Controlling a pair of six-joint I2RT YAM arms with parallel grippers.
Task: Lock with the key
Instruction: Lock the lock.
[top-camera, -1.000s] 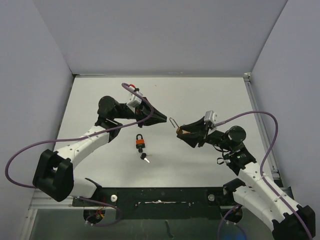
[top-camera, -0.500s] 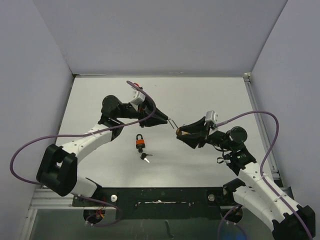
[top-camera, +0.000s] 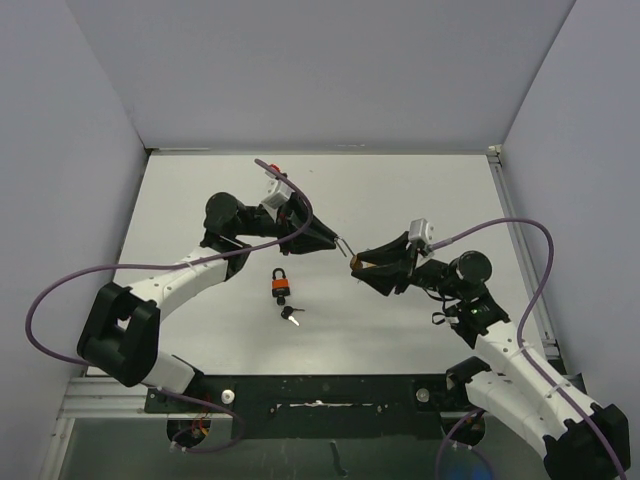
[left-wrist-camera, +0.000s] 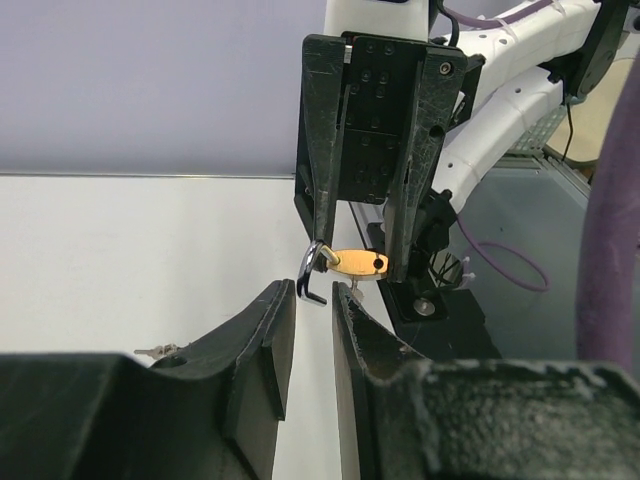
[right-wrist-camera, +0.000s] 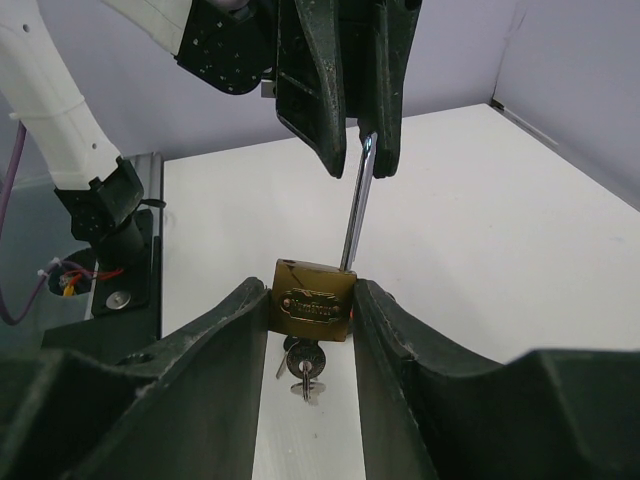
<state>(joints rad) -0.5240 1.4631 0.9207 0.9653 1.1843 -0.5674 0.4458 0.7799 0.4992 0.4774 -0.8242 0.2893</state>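
My right gripper (top-camera: 358, 263) is shut on a brass padlock (right-wrist-camera: 310, 298) and holds it above the table. The padlock's shackle (right-wrist-camera: 354, 205) is open and points at the left gripper. A key (right-wrist-camera: 303, 364) hangs from the padlock's underside. My left gripper (top-camera: 336, 241) is narrowly open, and the shackle's hooked end (left-wrist-camera: 311, 278) lies at its fingertips (left-wrist-camera: 282, 300). In the right wrist view the shackle's top sits between the left fingers (right-wrist-camera: 322, 110). The brass body (left-wrist-camera: 358, 262) shows just beyond the left fingertips.
An orange and black padlock (top-camera: 281, 285) lies on the white table (top-camera: 420, 190) below the grippers, with a small bunch of keys (top-camera: 291, 316) beside it. Grey walls stand at the left, back and right. A black rail (top-camera: 320, 395) runs along the near edge.
My left gripper has moved only slightly, with its tips at the shackle's end. My right gripper has held the brass padlock almost in place.
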